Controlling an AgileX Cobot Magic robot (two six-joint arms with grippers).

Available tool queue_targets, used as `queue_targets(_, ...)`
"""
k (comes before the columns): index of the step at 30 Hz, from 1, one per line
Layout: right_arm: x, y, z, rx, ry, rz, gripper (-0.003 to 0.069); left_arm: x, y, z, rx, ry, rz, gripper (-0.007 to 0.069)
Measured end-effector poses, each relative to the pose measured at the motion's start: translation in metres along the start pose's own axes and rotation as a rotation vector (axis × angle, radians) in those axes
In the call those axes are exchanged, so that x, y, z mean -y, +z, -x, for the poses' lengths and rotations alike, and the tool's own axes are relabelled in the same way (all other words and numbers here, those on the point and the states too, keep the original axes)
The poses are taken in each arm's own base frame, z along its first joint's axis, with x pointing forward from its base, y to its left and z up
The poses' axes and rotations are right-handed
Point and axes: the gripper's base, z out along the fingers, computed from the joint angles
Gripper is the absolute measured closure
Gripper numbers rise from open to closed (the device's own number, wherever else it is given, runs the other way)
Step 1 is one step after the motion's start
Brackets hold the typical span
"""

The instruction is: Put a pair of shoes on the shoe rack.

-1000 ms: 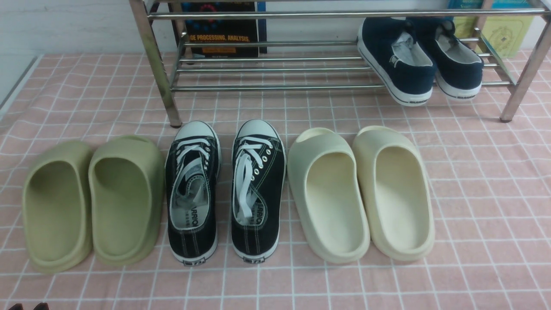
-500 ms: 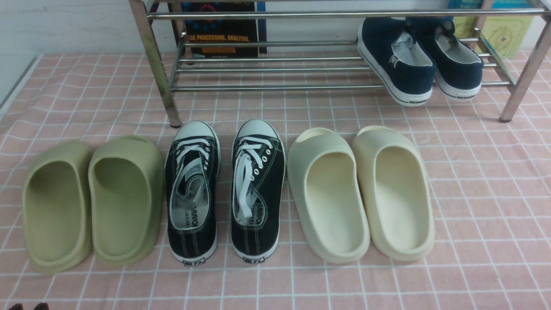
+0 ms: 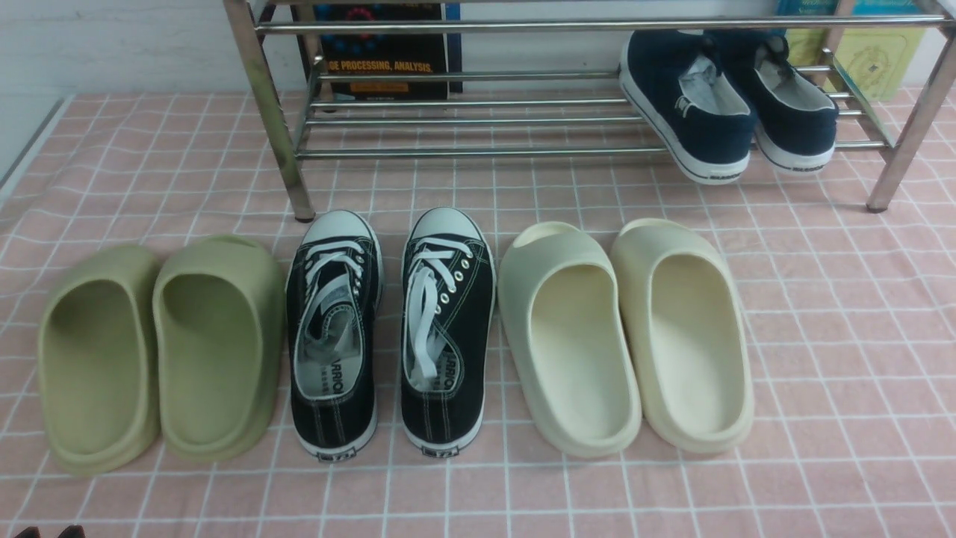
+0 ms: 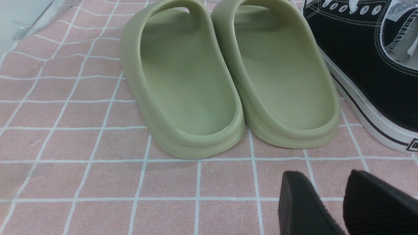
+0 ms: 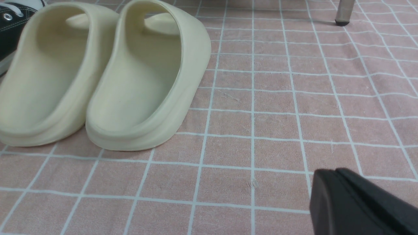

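Already shelved, the pair of shoes (image 3: 728,104) sits on the shoe rack (image 3: 478,119) at its right end; left gripper (image 4: 339,202) hangs parted and empty, right gripper (image 5: 339,189) pressed closed, empty.

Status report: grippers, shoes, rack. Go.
Left gripper open, empty. Right gripper shut, empty. Navy canvas slip-on shoes on chrome steel rack. Nothing blocking.

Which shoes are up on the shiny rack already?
The navy-blue canvas slip-on shoes with white soles sit on the chrome steel shoe rack. The olive slides, black lace-up sneakers and cream slides are on the pink cloth.
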Motion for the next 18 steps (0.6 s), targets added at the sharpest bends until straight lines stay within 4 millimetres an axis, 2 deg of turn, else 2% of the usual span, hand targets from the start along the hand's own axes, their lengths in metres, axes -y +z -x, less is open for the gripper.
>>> queue_targets(18,0.0,0.0,0.0,0.0,0.0,0.0,0.0657,0.0,0.0,0.0,0.0,0.0,0.0,0.0387)
